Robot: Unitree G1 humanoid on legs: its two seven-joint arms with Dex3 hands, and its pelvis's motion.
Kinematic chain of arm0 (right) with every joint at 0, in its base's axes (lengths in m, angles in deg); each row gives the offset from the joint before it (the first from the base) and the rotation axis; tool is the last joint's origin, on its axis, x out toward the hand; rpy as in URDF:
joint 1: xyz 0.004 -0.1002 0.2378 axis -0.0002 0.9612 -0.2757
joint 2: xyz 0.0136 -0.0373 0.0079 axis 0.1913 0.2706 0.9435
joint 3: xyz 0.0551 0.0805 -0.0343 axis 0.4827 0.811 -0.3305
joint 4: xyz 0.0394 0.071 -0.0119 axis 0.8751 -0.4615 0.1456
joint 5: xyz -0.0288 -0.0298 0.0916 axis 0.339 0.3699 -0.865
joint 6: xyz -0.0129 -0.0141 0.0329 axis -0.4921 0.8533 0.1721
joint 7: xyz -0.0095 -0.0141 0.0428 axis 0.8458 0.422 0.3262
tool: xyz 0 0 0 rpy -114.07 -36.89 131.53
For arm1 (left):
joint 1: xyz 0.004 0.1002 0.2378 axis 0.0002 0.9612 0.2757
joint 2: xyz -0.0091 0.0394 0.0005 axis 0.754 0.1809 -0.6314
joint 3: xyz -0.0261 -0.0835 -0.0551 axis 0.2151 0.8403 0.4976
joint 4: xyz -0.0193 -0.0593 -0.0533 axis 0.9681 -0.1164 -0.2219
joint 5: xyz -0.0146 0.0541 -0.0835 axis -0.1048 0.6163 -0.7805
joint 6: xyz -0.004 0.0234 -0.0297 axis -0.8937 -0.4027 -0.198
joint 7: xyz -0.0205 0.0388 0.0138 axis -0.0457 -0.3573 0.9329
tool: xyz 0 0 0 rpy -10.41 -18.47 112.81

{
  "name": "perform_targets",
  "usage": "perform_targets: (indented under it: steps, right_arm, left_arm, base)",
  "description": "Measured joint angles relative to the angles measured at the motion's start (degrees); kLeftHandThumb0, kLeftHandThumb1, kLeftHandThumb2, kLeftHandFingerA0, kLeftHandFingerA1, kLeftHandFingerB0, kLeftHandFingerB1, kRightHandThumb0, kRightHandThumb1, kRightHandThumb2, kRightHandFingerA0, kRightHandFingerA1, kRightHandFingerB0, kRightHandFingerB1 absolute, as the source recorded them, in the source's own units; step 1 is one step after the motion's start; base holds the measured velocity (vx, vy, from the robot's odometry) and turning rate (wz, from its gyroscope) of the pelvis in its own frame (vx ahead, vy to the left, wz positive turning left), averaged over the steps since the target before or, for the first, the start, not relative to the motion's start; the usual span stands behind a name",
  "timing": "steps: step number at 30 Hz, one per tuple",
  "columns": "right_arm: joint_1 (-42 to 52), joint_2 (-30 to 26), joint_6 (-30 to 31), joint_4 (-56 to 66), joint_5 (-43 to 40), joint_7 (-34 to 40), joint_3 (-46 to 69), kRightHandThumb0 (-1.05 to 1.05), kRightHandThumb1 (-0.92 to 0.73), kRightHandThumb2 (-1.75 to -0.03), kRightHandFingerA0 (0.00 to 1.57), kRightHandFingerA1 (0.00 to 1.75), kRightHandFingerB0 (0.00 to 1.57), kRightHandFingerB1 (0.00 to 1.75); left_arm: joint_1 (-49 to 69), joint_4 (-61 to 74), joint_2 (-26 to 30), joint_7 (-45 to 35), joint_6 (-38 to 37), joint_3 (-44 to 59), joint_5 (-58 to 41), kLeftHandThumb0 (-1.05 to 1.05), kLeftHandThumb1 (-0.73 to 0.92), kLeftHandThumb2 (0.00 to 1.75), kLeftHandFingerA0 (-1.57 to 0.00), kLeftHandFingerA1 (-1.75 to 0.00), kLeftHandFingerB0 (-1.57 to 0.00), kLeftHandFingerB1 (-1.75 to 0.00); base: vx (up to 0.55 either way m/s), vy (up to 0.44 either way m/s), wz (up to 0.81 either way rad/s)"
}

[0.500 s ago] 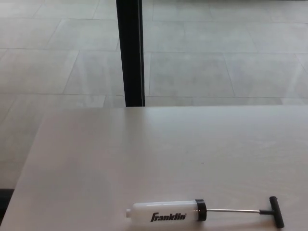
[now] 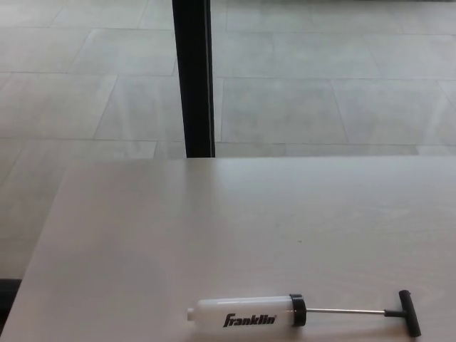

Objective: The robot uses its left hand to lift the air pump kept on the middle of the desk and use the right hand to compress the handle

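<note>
A pale tiled floor (image 2: 285, 100) and a black post (image 2: 192, 78) lie beyond the light desk (image 2: 178, 235) I am watching from the head camera. The air pump (image 2: 246, 313) lies flat near the desk's front edge, its rod drawn out and T-handle (image 2: 408, 313) pointing right. Neither hand is in my view, so I cannot tell their fingers' state.

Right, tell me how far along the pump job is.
Nothing looks done yet. The air pump lies flat on the desk near its front edge, with the rod drawn out and the black T-handle at the right end. Nothing is in hand: neither robot hand is in view. Lifting with the left hand and pressing the handle with the right both remain.
</note>
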Motion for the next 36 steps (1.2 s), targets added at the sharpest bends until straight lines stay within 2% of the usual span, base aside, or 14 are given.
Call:
perform_targets:
  steps: [3, 4, 5, 9, 10, 12, 14, 15, 19, 21, 23, 25, 26, 36]
  right_arm:
    - [-2.82, -0.65, 0.18, 5.91, -0.12, 1.18, -0.23, -0.79, -0.88, -0.67, 0.45, 0.54, 0.34, 0.32]
    - [-3.94, -0.66, 0.24, 8.06, -0.10, 1.68, -0.47, -0.78, -0.71, -1.06, 0.44, 0.64, 0.32, 0.49]
    - [-4.60, -0.66, 0.21, 9.11, -0.10, 1.87, -0.64, -0.76, -0.86, -0.67, 0.46, 0.52, 0.40, 0.33]
    - [-6.97, -0.36, 0.22, 13.32, 0.01, 2.33, -1.92, -0.74, -0.68, -1.04, 0.40, 0.58, 0.32, 0.49]
    - [-7.32, -0.20, 0.25, 14.20, 0.04, 2.42, -2.19, -0.76, -0.86, -0.67, 0.42, 0.46, 0.32, 0.31]
    - [-8.26, 0.29, 0.26, 16.28, 0.21, 2.54, -3.24, -0.71, -0.73, -1.02, 0.27, 0.52, 0.08, 0.41]
    - [-8.88, 0.83, 0.22, 17.84, 0.56, 2.64, -4.38, -0.73, -0.90, -0.68, 0.34, 0.40, 0.16, 0.26]
    - [-9.10, 1.15, 0.22, 18.43, 0.70, 2.70, -4.83, -0.73, -0.90, -0.67, 0.32, 0.40, 0.14, 0.27]
    - [-10.17, 3.53, 0.22, 22.02, 1.53, 2.84, -8.17, -0.69, -0.92, -0.67, 0.29, 0.40, 0.12, 0.27]
    - [-10.40, 4.78, 0.23, 24.02, 1.84, 2.84, -10.09, -0.75, -0.73, -1.06, 0.21, 0.53, 0.06, 0.41]
    - [-10.42, 5.84, 0.26, 26.26, 2.11, 2.82, -12.19, -0.78, -0.90, -0.67, 0.29, 0.46, 0.17, 0.29]
    - [-10.42, 6.99, 0.34, 28.87, 2.42, 2.74, -14.78, -0.80, -0.91, -0.67, 0.28, 0.50, 0.19, 0.29]
    - [-10.41, 7.45, 0.40, 30.17, 2.62, 2.69, -16.12, -0.80, -0.92, -0.69, 0.27, 0.50, 0.19, 0.31]
    - [-10.41, 10.32, 1.48, 38.89, 4.68, 2.55, -26.70, -0.68, -0.92, -0.69, 0.16, 0.48, 0.23, 0.34]
  left_arm:
    - [-5.22, 5.13, 0.98, 0.36, -0.14, -1.84, 0.12, -0.60, 0.70, 0.61, -0.54, -0.47, -0.47, -0.42]
    - [-7.09, 7.51, 1.04, 0.57, -0.27, -2.74, 0.20, -0.62, 0.71, 0.61, -0.52, -0.47, -0.48, -0.41]
    - [-7.95, 9.11, 1.04, 0.64, -0.35, -3.18, 0.25, -0.64, 0.70, 0.61, -0.58, -0.47, -0.53, -0.42]
    - [-11.09, 18.28, 0.05, 0.96, -0.32, -5.28, 0.39, -0.60, 0.72, 0.61, -0.53, -0.48, -0.51, -0.43]
    - [-11.60, 20.02, -0.23, 1.03, -0.31, -5.72, 0.40, -0.58, 0.73, 0.62, -0.51, -0.49, -0.49, -0.42]
    - [-12.94, 24.40, -0.92, 1.20, -0.29, -7.06, 0.44, -0.50, 0.75, 0.61, -0.52, -0.52, -0.49, -0.45]
    - [-14.15, 28.32, -2.01, 1.46, -0.28, -8.33, 0.51, -0.50, 0.60, 0.99, -0.49, -0.65, -0.39, -0.57]
    - [-14.54, 29.78, -2.53, 1.59, -0.26, -8.93, 0.56, -0.47, 0.74, 0.61, -0.52, -0.53, -0.50, -0.47]
    - [-16.74, 37.90, -6.58, 2.42, -0.14, -13.02, 1.09, -0.49, 0.69, 0.59, -0.54, -0.54, -0.52, -0.47]
    - [-17.57, 41.98, -8.88, 2.89, 0.11, -15.50, 1.49, -0.47, 0.53, 0.96, -0.59, -0.71, -0.45, -0.59]
    - [-18.21, 45.85, -11.14, 3.38, 0.31, -18.47, 2.20, -0.50, 0.67, 0.60, -0.66, -0.77, -0.58, -0.50]
    - [-18.77, 50.06, -13.65, 3.98, 0.60, -22.27, 3.33, -0.50, 0.51, 0.94, -0.79, -0.88, -0.50, -0.63]
    - [-19.00, 52.10, -14.79, 4.35, 0.84, -24.41, 4.03, -0.54, 0.65, 0.60, -0.67, -0.76, -0.55, -0.52]
    - [-21.87, 65.52, -24.49, 7.19, 3.99, -44.72, 12.01, -0.57, 0.65, 0.59, -0.57, -0.57, -0.56, -0.51]
  base:
    - [0.00, 0.000, 0.00]
    - [0.00, 0.000, 0.00]
    - [0.00, 0.000, 0.00]
    - [0.00, 0.000, 0.00]
    - [0.00, 0.000, 0.00]
    - [0.00, 0.000, 0.00]
    - [0.00, 0.000, 0.00]
    - [0.00, 0.000, 0.00]
    - [0.00, 0.000, 0.00]
    - [0.00, 0.000, 0.00]
    - [0.00, 0.000, 0.00]
    - [0.00, 0.000, 0.00]
    - [0.00, 0.000, 0.00]
    - [0.00, 0.000, 0.00]
